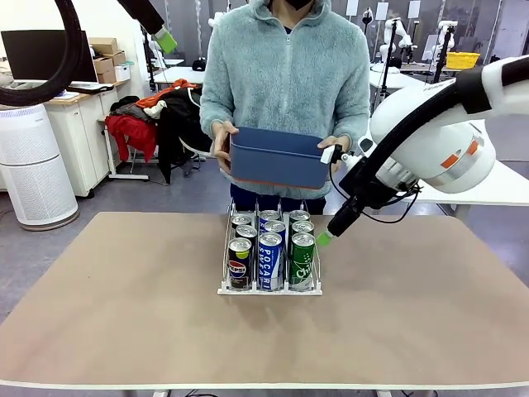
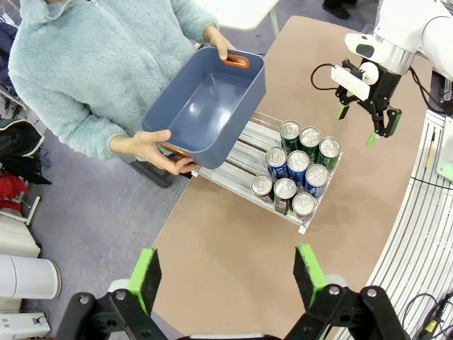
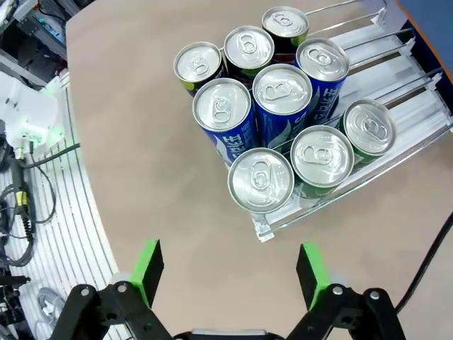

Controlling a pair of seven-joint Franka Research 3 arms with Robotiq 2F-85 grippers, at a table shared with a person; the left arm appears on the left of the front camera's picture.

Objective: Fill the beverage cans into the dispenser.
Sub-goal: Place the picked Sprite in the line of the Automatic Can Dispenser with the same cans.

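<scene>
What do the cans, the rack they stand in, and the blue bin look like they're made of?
Cans: likely aluminium, with shiny silver tops, pull tabs and glossy printed sides. Rack: seemingly plastic, with clear lanes and white rails. Bin: probably moulded plastic, matte dark blue with smooth rounded walls.

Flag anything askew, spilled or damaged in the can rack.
Nothing stands out. Nine beverage cans stand upright in the dispenser, three per lane, none tipped or leaking. The person holds the blue bin above the far end; both tools, left and right, are open and empty.
</scene>
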